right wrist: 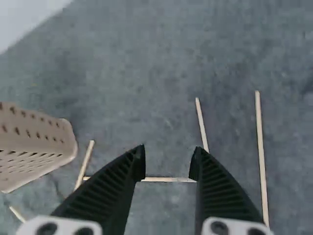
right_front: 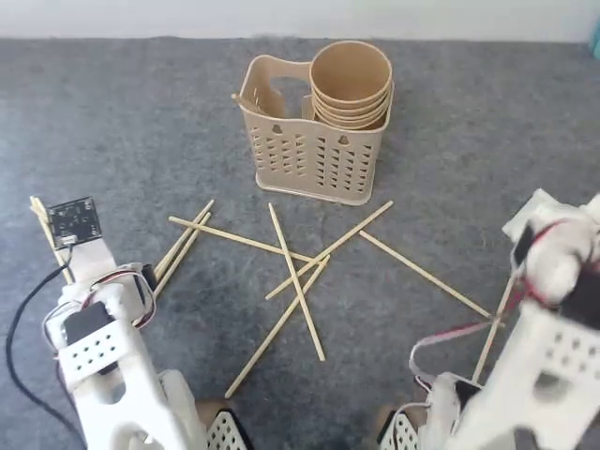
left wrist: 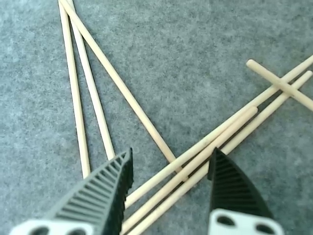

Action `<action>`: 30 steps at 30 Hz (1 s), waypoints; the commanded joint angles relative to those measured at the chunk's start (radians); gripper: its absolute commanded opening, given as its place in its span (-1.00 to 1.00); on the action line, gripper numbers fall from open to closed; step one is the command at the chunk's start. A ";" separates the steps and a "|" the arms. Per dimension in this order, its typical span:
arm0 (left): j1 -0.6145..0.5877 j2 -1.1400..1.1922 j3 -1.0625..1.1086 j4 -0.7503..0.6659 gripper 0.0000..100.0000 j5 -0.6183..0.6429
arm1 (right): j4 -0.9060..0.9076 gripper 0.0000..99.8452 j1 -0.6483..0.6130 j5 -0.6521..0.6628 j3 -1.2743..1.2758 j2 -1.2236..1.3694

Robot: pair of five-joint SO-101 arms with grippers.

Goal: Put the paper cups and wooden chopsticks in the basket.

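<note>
Left pincer: spread wide and empty, close over the grey counter. Three chopsticks ran slantwise btwn its jaws, which weren't yet touching them.
Right pincer: also spread and empty, farther off the counter. One stick lay crosswise just beyond its tips.
Step in hand (judged): left arm about to pick sticks off the counter.
Doing it well: centre on one stick or the tight bundle, w/ jaws square across its length. Come straight down and close near mid-length so it wouldn't swing. Lift clear of crossed neighbours before carrying.
Loose chopsticks: scattered mid-counter in front of the basket, several crossing.
Basket: upright at the far side, w/ compartments.
Paper cups: stacked, already inside one compartment. Sticks should prob. go end-first into the compartment beside them.
</note>
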 commanded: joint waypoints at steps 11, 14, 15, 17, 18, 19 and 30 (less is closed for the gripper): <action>0.003 -0.026 -0.008 -0.015 -0.53 -0.006 | -0.254 -0.68 0.180 0.109 0.175 0.489; 0.003 -0.026 -0.008 -0.015 -0.53 -0.006 | -0.349 -0.68 0.196 0.110 0.233 0.547; 0.003 -0.026 -0.008 -0.015 -0.53 -0.006 | -0.380 -0.68 0.196 0.112 0.249 0.564; 0.003 -0.026 -0.008 -0.015 -0.53 -0.006 | -0.433 -0.68 0.194 0.123 0.273 0.605; 0.003 -0.026 -0.008 -0.015 -0.53 -0.006 | -0.458 -0.68 0.191 0.141 0.281 0.627; 0.003 -0.026 -0.008 -0.015 -0.53 -0.006 | -0.481 -0.68 0.189 0.157 0.285 0.651; 0.008 -0.026 -0.008 -0.015 -0.53 -0.006 | -0.733 -0.68 0.170 0.173 0.284 0.924</action>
